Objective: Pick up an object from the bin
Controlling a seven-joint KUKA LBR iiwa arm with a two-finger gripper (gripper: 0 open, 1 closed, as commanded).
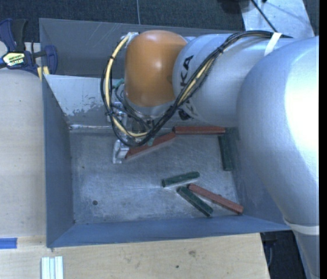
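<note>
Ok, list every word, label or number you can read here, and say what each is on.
Black lettering on the silver arm, beside its orange cover: crossed by cables, so it cannot be read as a whole word.
Red-brown sticks and dark green sticks in the bin: no print to be seen.

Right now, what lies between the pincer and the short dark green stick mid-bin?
Nothing: in the camera view, bare grey metal bin floor separates the pincer from the short dark green stick. The reddish-brown stick slants away clear of that stretch.
</note>
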